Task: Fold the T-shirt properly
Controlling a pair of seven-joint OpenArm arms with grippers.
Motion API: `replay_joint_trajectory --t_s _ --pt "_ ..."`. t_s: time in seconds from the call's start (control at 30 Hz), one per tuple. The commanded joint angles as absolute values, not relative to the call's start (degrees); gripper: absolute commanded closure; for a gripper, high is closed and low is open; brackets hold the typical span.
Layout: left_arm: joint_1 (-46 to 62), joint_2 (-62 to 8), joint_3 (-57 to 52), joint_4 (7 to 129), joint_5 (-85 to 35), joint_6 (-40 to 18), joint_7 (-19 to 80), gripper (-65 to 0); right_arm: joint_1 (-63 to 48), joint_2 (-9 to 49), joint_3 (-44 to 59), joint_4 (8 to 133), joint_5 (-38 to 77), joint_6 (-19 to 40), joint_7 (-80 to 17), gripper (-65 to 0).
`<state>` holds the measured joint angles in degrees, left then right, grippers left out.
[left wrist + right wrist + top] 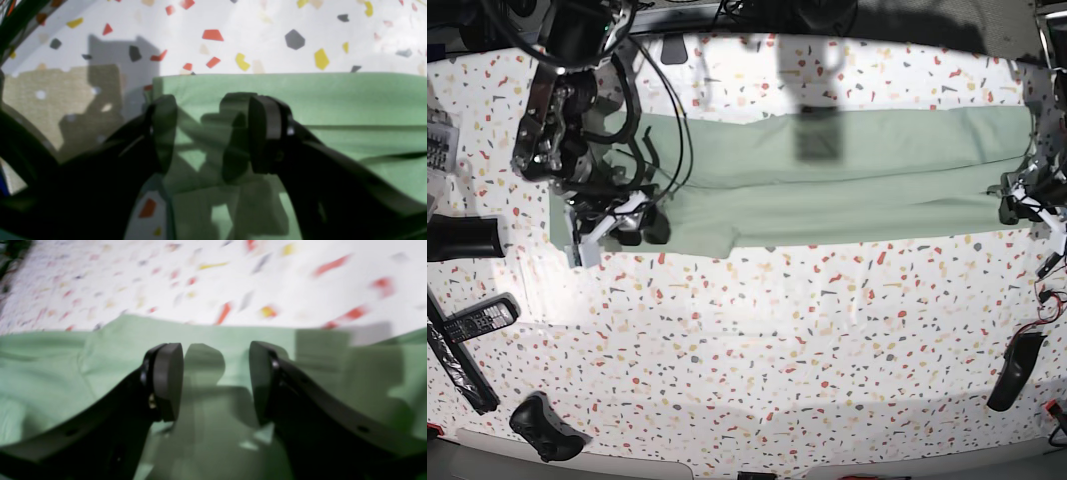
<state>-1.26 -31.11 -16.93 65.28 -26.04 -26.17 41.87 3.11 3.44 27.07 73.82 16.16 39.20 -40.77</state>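
1. The T-shirt (pixel 827 175) lies on the speckled table (pixel 757 340) as a long pale green band, folded lengthwise. In the base view it runs from about 9 o'clock to 3 o'clock across the upper half.
2. My right gripper (pixel 216 381) sits over the band's end at 9 o'clock in the base view. Its two dark pads (pixel 168 380) stand apart, with green cloth showing in the gap and nothing pinched between them.
3. In the right wrist view the shirt's far edge runs across at 12 o'clock from my pads, with bare table beyond it. That view is blurred.
4. My left gripper (pixel 208 133) is at the opposite end, near 3 o'clock in the base view. Its jaws are parted too, with only shadowed fabric between them.
5. In the left wrist view the shirt's corner lies at about 11 o'clock from my left pads. A straight fold edge runs off toward 3 o'clock.
6. A beige patch (pixel 50 100) shows at 9 o'clock in that view; I cannot tell what it is.
7. Near the base view's 8 o'clock edge lie a remote control (pixel 477 320) and a dark game controller (pixel 545 428), well apart from the shirt.
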Motion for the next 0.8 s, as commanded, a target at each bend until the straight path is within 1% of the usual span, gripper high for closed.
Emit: replay_joint_trajectory --t_s 0.0,0.17,0.2,0.27,0.33,0.4,0.53,0.57,0.6,0.67,0.73,0.77 --pt "-1.5 -32.1 -17.1 67.1 -26.9 -26.3 43.0 -32.0 4.7 4.4 27.2 74.3 15.0 38.3 -41.2 -31.2" --pt "-1.4 -32.6 -17.2 75.6 -27.7 -26.3 43.2 -32.0 8.6 4.6 27.2 74.4 15.8 38.7 -41.6 -31.2" --pt "-1.4 -32.6 -17.2 77.3 -27.7 -25.5 43.2 -32.0 9.1 4.6 27.2 74.5 16.8 39.2 -41.8 -31.2" --pt "-1.4 -32.6 -17.2 80.2 -27.5 -20.6 43.1 -32.0 9.9 4.6 27.2 75.2 18.5 40.0 -42.4 -31.2" --pt "-1.4 -32.6 -17.2 82.3 -27.5 -17.2 42.9 -32.0 9.8 4.6 27.2 76.8 19.9 40.0 -42.5 -31.2" --pt "-1.1 -32.6 -17.2 83.5 -27.8 -16.0 43.5 -32.0 9.5 4.6 27.3 79.0 19.9 40.0 -42.5 -31.2" --pt "0.0 -32.6 -17.4 83.6 -32.8 -16.1 45.0 -32.1 7.0 4.6 27.3 86.7 21.7 40.0 -42.5 -31.2" --pt "0.5 -32.6 -17.8 83.6 -35.6 -16.3 45.0 -32.1 5.8 4.6 27.3 89.4 22.3 40.0 -42.4 -31.2" --pt "1.1 -32.6 -18.2 83.6 -38.8 -17.8 45.0 -32.1 4.3 4.6 27.3 92.2 22.6 40.0 -42.4 -31.2" --pt "2.3 -32.5 -19.3 83.6 -44.2 -23.2 45.1 -32.1 1.2 4.6 27.3 97.8 22.5 40.0 -42.4 -31.2" --pt "3.1 -32.6 -20.1 83.6 -46.7 -26.9 45.8 -32.1 -2.3 4.6 27.2 102.7 22.5 40.0 -42.4 -31.2" --pt "3.4 -32.6 -20.3 83.6 -46.7 -27.1 46.3 -32.1 -4.3 4.6 27.2 104.7 22.5 40.0 -42.5 -31.2"
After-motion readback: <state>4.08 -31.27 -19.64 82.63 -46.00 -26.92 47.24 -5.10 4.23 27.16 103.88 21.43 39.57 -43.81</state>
